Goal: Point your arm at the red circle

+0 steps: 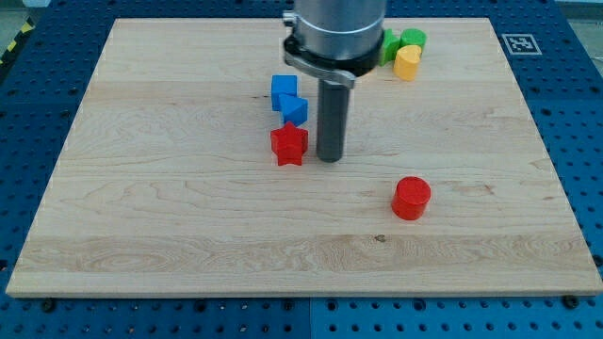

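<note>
At the view's left the pale wooden tabletop [141,188] carries nothing; the first blocks come near the middle, where two blue blocks [288,99], angular in shape and touching each other, sit just above a red star [289,144]. Just to the right of that star, close beside it with a thin gap that I cannot be sure of, is my tip [329,158], the lower end of the dark rod close to the wood. There is no hand on this arm, so nothing is wide, narrow or holding anything; the rod is merely moving. Further right and lower, towards the view's bottom, lies the red circle [412,198], a short upright cylinder standing alone, well apart from every other block and apart from my tip. Up at the view's top right, a yellow block [407,63] touches a green block [405,40], partly hidden by the arm's body. As for handling, the red circle looks like a small, stiff, light piece that would likely slide readily on the smooth wood and, being round, could slip off sideways under an off-centre touch. There is nothing to take hold of; I judge the best approach is along the open line from my tip to its near upper-left side, stopping just beside it.
</note>
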Robot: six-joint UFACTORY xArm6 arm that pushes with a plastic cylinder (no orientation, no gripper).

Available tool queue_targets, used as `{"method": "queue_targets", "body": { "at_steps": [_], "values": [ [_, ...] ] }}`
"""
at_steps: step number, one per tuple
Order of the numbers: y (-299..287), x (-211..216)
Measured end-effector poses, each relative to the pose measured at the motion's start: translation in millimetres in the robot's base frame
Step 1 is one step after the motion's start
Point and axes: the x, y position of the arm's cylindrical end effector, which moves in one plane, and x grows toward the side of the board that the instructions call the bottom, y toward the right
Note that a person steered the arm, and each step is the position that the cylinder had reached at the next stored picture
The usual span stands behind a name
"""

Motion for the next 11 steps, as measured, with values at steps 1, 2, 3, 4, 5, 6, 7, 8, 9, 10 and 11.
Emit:
{"method": "queue_targets", "body": {
  "at_steps": [1,2,3,4,5,6,7,8,9,10,11],
  "values": [
    [55,0],
    [132,6],
    [143,19],
    [143,19],
    [144,19],
    [152,24],
    [170,37],
    [191,39],
    [182,69],
    [159,79],
    [145,81]
  ]
}}
